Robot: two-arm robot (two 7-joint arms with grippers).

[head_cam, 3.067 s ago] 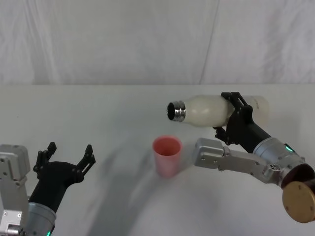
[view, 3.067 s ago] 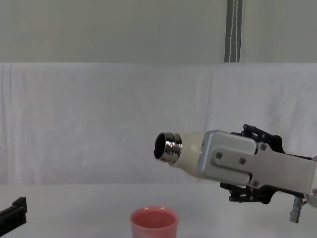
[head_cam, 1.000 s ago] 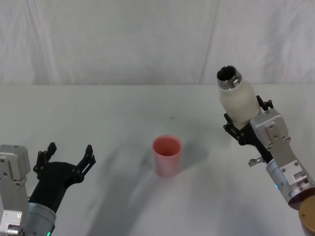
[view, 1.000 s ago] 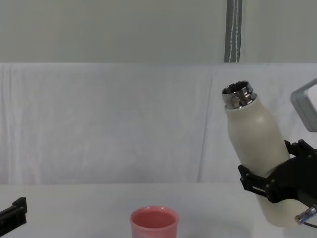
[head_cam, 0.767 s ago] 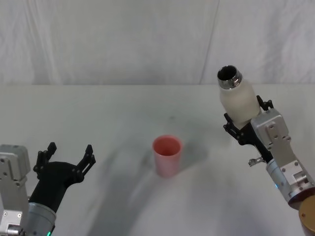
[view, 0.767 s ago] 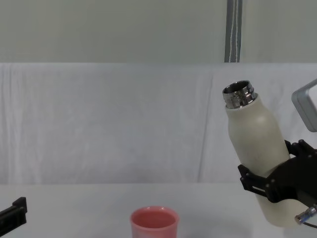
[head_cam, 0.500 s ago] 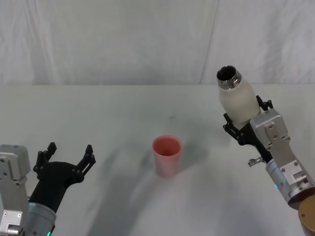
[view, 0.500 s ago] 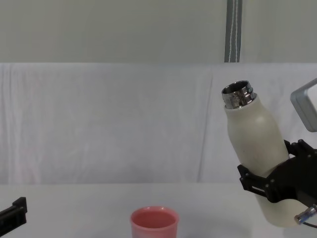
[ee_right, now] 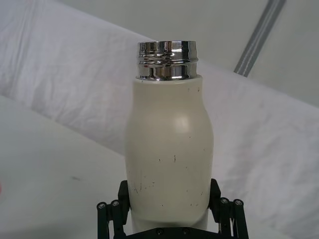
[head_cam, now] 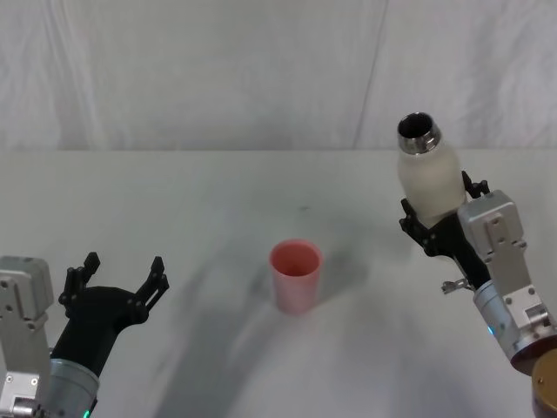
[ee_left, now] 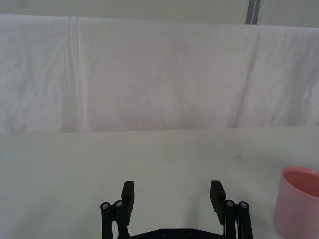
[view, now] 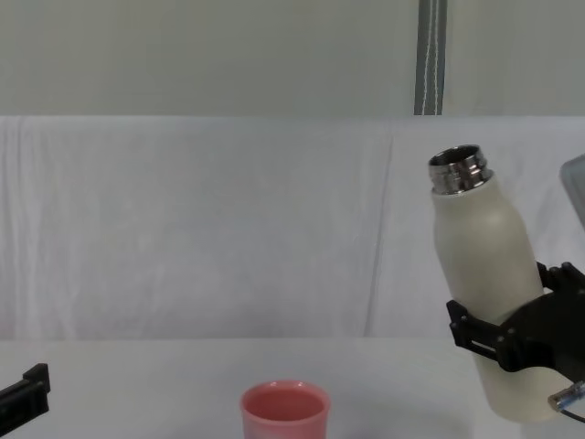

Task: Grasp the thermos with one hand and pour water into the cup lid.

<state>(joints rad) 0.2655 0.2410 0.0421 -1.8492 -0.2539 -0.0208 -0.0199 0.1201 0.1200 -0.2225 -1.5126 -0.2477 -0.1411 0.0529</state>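
White cloth covers the desk [head_cam: 218,183]. Lower left of the frame: left gripper [head_cam: 113,283], fingers spread, grasping nothing. Centre: cup lid [head_cam: 296,276], upright. Right: right gripper [head_cam: 435,225], fingers clamped on the thermos [head_cam: 428,178] (neck up, slightly tilted).

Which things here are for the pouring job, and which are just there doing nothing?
For the job:
- the thermos, open-topped, nearly upright, off to the robot's right of the cup
- the cup lid, standing on the table
- the right gripper, clamped round the thermos

Just there:
- the left gripper, open and parked at the near left
- the white cloth over the table and backdrop
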